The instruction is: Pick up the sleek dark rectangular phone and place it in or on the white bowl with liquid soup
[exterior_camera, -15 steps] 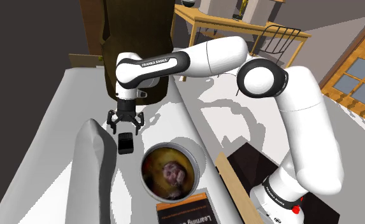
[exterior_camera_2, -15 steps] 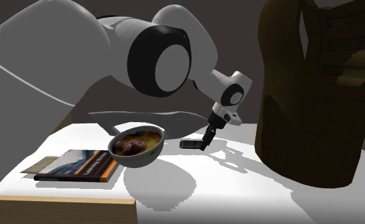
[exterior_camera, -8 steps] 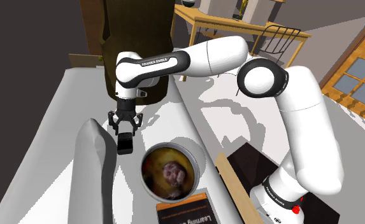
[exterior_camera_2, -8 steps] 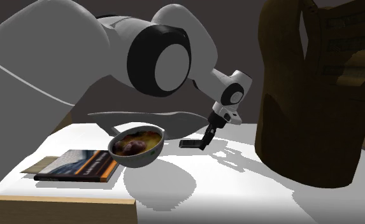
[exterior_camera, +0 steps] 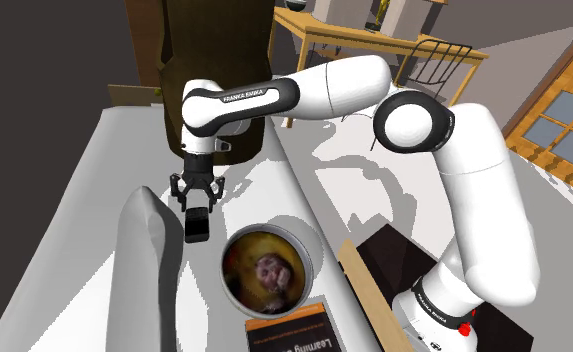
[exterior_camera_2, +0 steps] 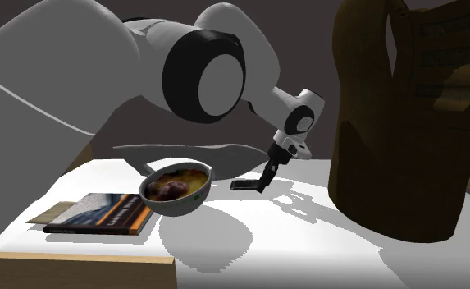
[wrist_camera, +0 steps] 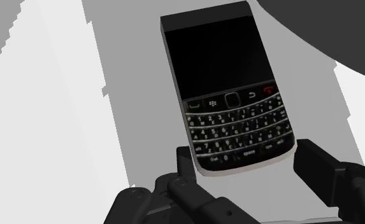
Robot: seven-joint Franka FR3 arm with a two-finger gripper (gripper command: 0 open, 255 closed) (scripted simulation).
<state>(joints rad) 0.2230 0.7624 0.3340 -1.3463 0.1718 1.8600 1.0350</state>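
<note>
The dark phone (wrist_camera: 229,89) lies face up, flat against the white table (exterior_camera: 104,160) (whether it rests on it or is just lifted, I cannot tell). Its long axis runs straight out from the gripper (wrist_camera: 248,159), keypad end nearest it and screen end pointing away. The two black fingers (wrist_camera: 184,162) pinch the keypad end by its side edges. In the shoulder view the phone sits just beside the soup bowl (exterior_camera: 309,245), on its left, with a book (exterior_camera: 289,335) on the near side of the bowl.
</note>
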